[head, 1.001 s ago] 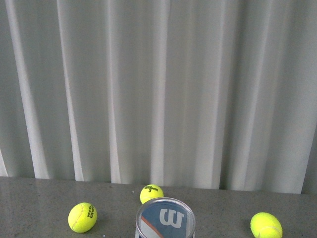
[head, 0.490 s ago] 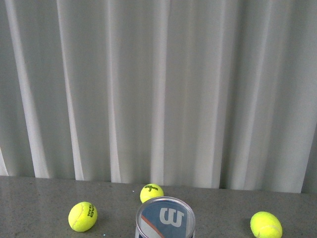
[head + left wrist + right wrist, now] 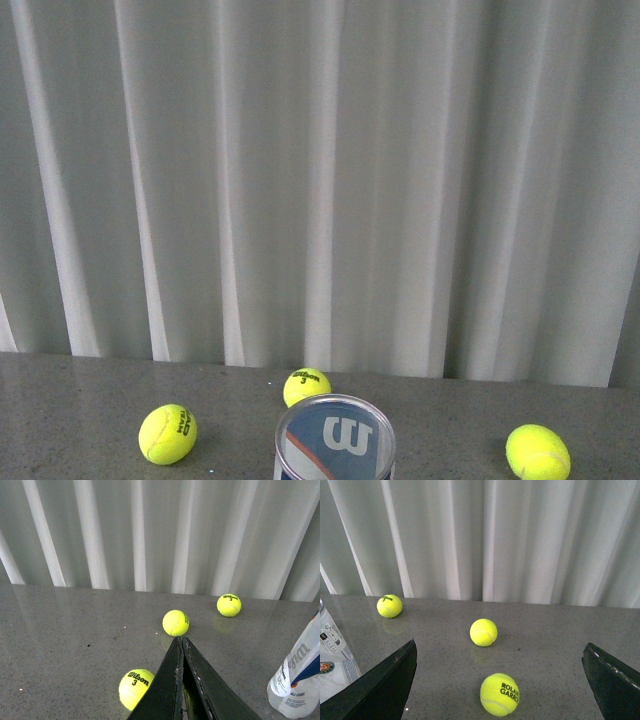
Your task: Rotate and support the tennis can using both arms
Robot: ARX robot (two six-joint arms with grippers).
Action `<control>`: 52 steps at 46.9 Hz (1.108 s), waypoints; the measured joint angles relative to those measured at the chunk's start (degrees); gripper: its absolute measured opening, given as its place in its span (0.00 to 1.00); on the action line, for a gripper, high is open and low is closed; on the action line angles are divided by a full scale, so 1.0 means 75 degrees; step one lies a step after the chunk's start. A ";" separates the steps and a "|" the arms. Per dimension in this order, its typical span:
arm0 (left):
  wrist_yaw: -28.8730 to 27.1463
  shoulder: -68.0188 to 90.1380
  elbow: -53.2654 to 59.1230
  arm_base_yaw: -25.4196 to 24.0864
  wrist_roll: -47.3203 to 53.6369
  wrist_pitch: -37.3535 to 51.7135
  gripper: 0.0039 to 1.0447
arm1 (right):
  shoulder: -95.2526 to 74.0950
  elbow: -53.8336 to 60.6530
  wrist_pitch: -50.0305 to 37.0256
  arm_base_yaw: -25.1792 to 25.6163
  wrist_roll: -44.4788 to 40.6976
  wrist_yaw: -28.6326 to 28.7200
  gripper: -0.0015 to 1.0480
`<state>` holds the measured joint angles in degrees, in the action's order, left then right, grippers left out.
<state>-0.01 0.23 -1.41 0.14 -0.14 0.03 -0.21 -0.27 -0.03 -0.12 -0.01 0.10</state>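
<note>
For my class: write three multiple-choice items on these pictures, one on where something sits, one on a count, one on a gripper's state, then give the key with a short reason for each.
1. In the front view, where is the clear plastic tennis can with the silver rim?
A. At the bottom centre, between yellow balls
B. Far left
C. Against the white curtain

2. How many yellow tennis balls does the front view show on the grey table?
A. One
B. Three
C. Five

3. How do the two grippers stand?
A. Both shut
B. Left open, right shut
C. Left shut, right open

Key: 1 A, balls and flank it, a third lies behind. 2 B, three show. 3 C, the left gripper has fingers together; the right gripper has fingers wide apart.
</note>
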 joint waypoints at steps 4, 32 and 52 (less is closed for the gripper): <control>0.0000 -0.0003 0.0000 0.0000 -0.0009 0.0000 0.05 | 0.0000 0.0000 0.0000 0.0000 0.0000 0.0000 0.93; 0.0000 -0.0003 0.0000 0.0000 0.0000 0.0000 0.93 | 0.0000 0.0000 0.0000 0.0000 0.0000 0.0000 0.93; 0.0000 -0.0003 0.0000 0.0000 0.0000 0.0000 0.94 | 0.0000 0.0000 0.0000 0.0000 0.0000 0.0000 0.93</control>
